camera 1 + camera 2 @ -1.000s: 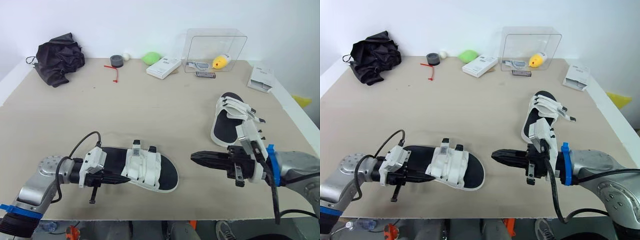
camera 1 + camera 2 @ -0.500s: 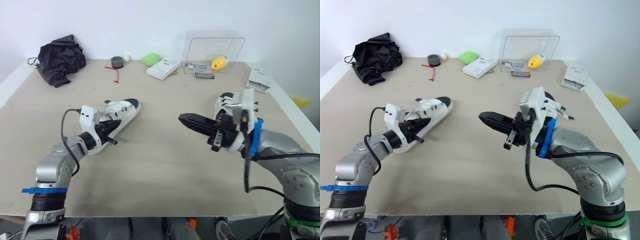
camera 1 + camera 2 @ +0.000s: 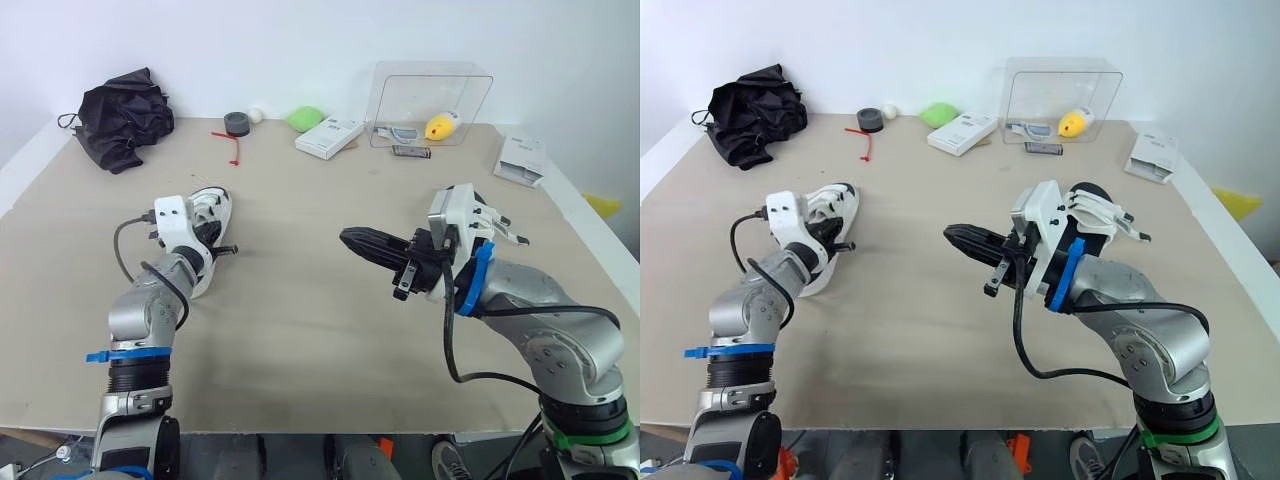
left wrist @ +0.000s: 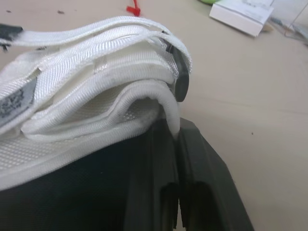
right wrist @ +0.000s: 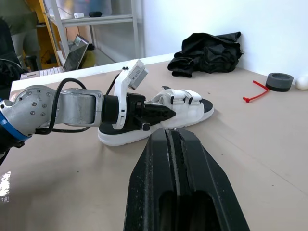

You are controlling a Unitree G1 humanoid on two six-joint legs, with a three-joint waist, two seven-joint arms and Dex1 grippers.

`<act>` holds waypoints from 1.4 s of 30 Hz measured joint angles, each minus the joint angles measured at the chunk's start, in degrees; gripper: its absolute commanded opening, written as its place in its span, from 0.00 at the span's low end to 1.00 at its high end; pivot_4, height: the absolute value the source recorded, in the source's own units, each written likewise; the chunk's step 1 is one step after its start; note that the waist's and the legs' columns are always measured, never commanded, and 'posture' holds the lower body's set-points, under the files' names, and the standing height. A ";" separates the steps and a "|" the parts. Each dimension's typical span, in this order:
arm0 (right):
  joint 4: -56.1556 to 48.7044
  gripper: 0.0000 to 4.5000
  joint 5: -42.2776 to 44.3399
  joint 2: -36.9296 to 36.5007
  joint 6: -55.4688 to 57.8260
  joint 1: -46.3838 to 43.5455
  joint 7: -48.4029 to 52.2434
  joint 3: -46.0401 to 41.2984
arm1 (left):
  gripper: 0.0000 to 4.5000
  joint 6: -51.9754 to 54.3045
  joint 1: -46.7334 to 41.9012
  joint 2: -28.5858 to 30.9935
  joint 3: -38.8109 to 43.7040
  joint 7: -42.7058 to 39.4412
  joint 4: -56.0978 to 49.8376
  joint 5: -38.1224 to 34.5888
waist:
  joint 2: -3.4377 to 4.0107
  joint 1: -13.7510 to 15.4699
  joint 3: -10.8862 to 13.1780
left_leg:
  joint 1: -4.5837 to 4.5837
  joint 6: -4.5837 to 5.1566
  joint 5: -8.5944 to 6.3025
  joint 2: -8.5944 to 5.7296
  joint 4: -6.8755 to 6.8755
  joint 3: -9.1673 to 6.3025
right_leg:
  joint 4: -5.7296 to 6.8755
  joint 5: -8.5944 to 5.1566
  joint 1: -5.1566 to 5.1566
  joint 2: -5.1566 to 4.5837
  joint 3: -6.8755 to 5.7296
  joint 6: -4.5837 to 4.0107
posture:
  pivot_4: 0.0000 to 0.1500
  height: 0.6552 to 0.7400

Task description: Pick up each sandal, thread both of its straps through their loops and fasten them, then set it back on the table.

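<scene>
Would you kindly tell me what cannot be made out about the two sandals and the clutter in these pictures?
- Far sandal: in the right eye view its heel half is hidden behind the right arm, so the strap fastening is unclear.
- Held sandal: the left wrist view cuts it off at the edges, and the overlapping straps hide whether they are threaded.
- Things in the clear box: too small in the eye views.
</scene>
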 measured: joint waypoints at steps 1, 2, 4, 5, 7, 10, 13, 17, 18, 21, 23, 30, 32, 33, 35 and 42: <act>0.21 0.00 0.02 0.25 -0.03 0.00 0.09 0.00 | 0.38 -0.38 -0.02 -0.01 -0.13 -0.65 -0.01 -0.01 | 0.00 0.00 0.00 | 0.00 0.00 0.00 0.00 0.00 0.00 | 0.00 0.00 0.00 0.00 0.00 0.00 | 1.00 1.00; 0.60 0.00 0.01 0.29 -0.04 0.00 0.24 0.00 | 0.49 -0.56 -0.07 0.00 -0.34 -0.96 -0.02 0.01 | 0.00 0.01 0.00 | 0.00 -0.01 0.00 0.00 0.00 0.00 | 0.00 0.00 0.00 0.00 -0.01 0.00 | 1.00 1.00; 1.15 0.00 -0.01 0.29 -0.04 0.00 0.65 -0.01 | 0.70 -0.58 -0.15 0.03 -0.50 -1.63 -0.02 -0.01 | 0.00 0.00 0.00 | 0.01 -0.01 0.01 0.00 0.00 0.00 | 0.00 -0.01 0.00 0.01 0.00 0.01 | 1.00 1.00; 1.28 0.00 -0.01 0.29 -0.04 0.00 0.97 -0.01 | 0.80 -0.57 -0.18 0.09 -0.60 -1.84 -0.08 -0.05 | 0.00 0.00 0.00 | 0.02 -0.01 0.01 0.01 0.00 0.00 | 0.00 -0.01 0.00 0.02 -0.01 0.02 | 1.00 1.00; 1.89 0.00 0.04 0.28 -0.04 0.00 1.51 -0.04 | 0.99 -0.45 -0.18 0.38 -0.61 -1.99 -0.96 -0.16 | 0.00 -0.01 0.00 | 0.02 -0.01 0.01 0.02 0.00 -0.01 | 0.00 -0.01 0.00 0.03 -0.01 0.02 | 1.00 1.00; 2.81 0.00 0.06 0.26 -0.04 -0.14 2.33 -0.12 | 0.99 0.33 -0.20 0.63 0.48 -1.74 -2.93 -0.97 | 0.00 -0.02 0.00 | 0.02 -0.01 0.01 0.03 0.00 0.00 | 0.00 -0.01 0.00 0.03 0.00 0.02 | 1.00 1.00; 4.45 0.00 0.23 -0.18 0.01 -0.85 3.45 -0.57 | 0.99 4.42 0.82 2.44 2.12 -3.71 -7.50 -5.35 | -0.01 -0.10 0.01 | 0.00 -0.02 0.01 0.02 -0.01 0.02 | 0.00 -0.01 -0.02 0.01 0.01 0.02 | 1.00 1.00; 6.27 0.00 2.74 -2.35 1.43 -1.45 6.26 -2.46 | 0.99 11.12 5.16 6.52 5.39 -10.23 -14.80 -14.90 | -0.01 -0.13 0.01 | 0.00 -0.02 0.00 0.02 -0.04 0.02 | -0.01 -0.03 -0.02 -0.01 0.00 -0.01 | 1.00 1.00; 6.62 0.00 3.17 -2.78 1.73 -1.49 6.68 -2.77 | 0.99 11.90 6.05 7.45 5.74 -11.74 -15.57 -16.49 | -0.01 -0.14 0.01 | 0.00 -0.02 0.00 0.01 -0.04 0.01 | -0.01 -0.03 -0.01 -0.01 -0.01 -0.01 | 1.00 1.00; 7.58 0.00 5.46 -5.26 3.31 -1.05 9.87 -3.94 | 0.99 13.74 13.73 13.77 5.85 -21.71 -21.61 -22.68 | 0.00 -0.47 0.01 | 0.05 -0.04 -0.01 0.03 -0.12 0.09 | -0.02 -0.08 -0.03 -0.01 0.04 -0.09 | 1.00 1.00; 8.54 0.00 5.96 -7.15 3.58 0.81 11.79 -5.68 | 0.99 13.31 19.28 17.52 5.96 -28.09 -24.16 -24.39 | 0.00 -0.48 0.01 | 0.09 -0.04 -0.02 0.03 -0.14 0.07 | -0.02 -0.12 -0.02 -0.03 0.02 -0.16 | 1.00 1.00; 8.62 0.00 3.72 -11.76 2.32 17.44 18.87 -7.18 | 0.99 11.69 36.48 26.08 11.62 -42.14 -24.33 -27.00 | 0.08 -0.23 0.06 | 0.13 -0.03 -0.03 0.19 -0.17 -0.04 | -0.01 -0.44 -0.02 -0.04 -0.09 -0.06 | 1.00 1.00; 8.59 0.00 3.29 -11.72 1.91 19.00 19.00 -7.19 | 0.99 11.50 38.51 27.07 12.48 -43.37 -24.44 -27.20 | 0.12 -0.23 0.09 | 0.19 -0.02 -0.02 0.21 -0.15 0.01 | -0.01 -0.50 0.01 -0.05 -0.06 -0.26 | 1.00 1.00; 8.58 0.00 3.18 -11.53 1.63 19.53 18.86 -7.25 | 0.99 11.51 39.96 27.40 13.00 -43.65 -24.58 -27.44 | 0.12 -0.24 0.09 | 0.27 -0.02 -0.02 0.26 -0.15 0.03 | -0.01 -0.49 0.03 -0.06 0.00 -0.27 | 1.00 1.00; 8.59 0.00 3.15 -10.74 1.41 20.03 18.44 -7.33 | 0.99 11.65 41.82 27.40 13.15 -43.24 -24.88 -27.38 | 0.12 -0.30 0.09 | 0.40 -0.02 -0.02 0.29 -0.15 0.08 | -0.01 -0.48 0.08 -0.07 0.13 -0.26 | 1.00 1.00; 8.75 0.00 2.80 -8.98 1.37 17.81 17.46 -7.09 | 0.99 10.88 43.18 26.80 12.30 -38.82 -28.46 -25.69 | 0.11 -0.28 0.09 | 0.42 -0.05 -0.04 0.27 -0.17 0.35 | -0.01 -0.49 0.05 -0.09 0.26 -0.19 | 1.00 1.00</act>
